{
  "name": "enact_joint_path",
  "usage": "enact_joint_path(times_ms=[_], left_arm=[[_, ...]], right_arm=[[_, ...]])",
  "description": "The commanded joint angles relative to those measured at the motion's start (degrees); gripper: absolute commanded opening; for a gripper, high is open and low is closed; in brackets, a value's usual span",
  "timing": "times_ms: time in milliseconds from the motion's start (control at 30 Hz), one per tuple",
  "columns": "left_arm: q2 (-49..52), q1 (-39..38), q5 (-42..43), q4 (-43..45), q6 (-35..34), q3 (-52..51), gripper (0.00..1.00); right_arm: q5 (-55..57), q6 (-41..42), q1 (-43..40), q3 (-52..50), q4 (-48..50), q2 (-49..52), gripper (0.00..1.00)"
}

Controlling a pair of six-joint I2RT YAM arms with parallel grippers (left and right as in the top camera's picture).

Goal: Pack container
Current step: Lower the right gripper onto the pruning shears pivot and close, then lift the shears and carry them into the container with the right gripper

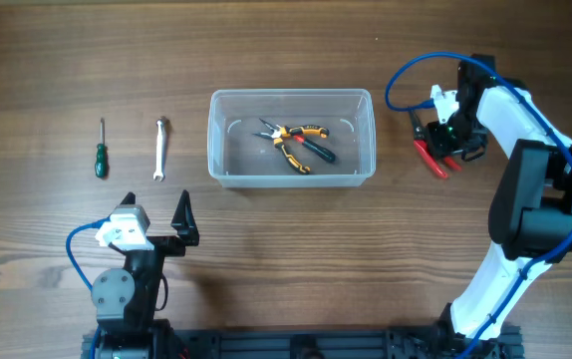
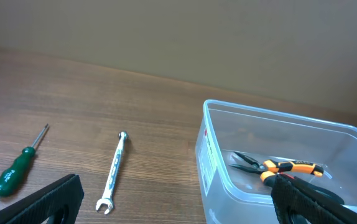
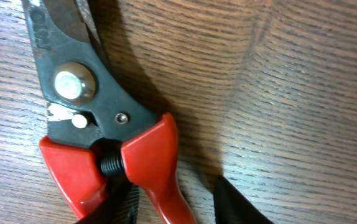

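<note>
Clear plastic container: it sits mid-table, upright and open-topped. The overhead shows me its whole outline; the left wrist view gives only its near left corner and rim.
Contents: one pair of pliers with orange-and-black handles and a tool with a red-and-black handle lie on the container floor. I also see them through the wall from the left wrist.
Left end effector: it is raised near the front edge, well apart from the container. Its wrist view shows the fingers spread wide with nothing between them.
Loose tools, left side: a green-handled screwdriver and a silver wrench lie side by side on the table, apart from each other, left of the container. The left wrist camera shows both; the right one shows neither.
Right end effector: it is down just right of the container, over red-handled cutters. From overhead I cannot read its opening.
Right wrist close-up: the cutters fill my view, pivot bolt and spring clear. The fingers straddle one red handle, with bare table showing between that handle and one finger, so the end effector is partly open and not clamped.
</note>
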Motion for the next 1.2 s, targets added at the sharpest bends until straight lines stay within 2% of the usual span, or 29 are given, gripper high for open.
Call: enact_joint_path(times_ms=[0, 233, 633, 1000, 1167], left_arm=[[-0.4, 0.4, -0.1, 0.0, -0.7, -0.4, 1.00], [-0.4, 0.4, -0.1, 0.0, -0.7, -0.4, 1.00], [-0.4, 0.4, -0.1, 0.0, -0.7, -0.4, 1.00], [-0.4, 0.4, -0.1, 0.0, -0.7, -0.4, 1.00], [-0.4, 0.4, -0.1, 0.0, -0.7, -0.4, 1.00]], right_arm=[[-0.9, 0.1, 0.5, -0.4, 0.7, 2.6, 0.21], [-0.9, 0.1, 0.5, -0.4, 1.1, 2.6, 0.08], [-0.9, 3.3, 0.5, 1.8, -0.6, 2.6, 0.04], [-1.6, 2.3, 3.2, 25.7, -14.8, 1.0, 0.04], [-2.4, -6.6, 9.4, 35.3, -21.2, -0.8, 0.04]])
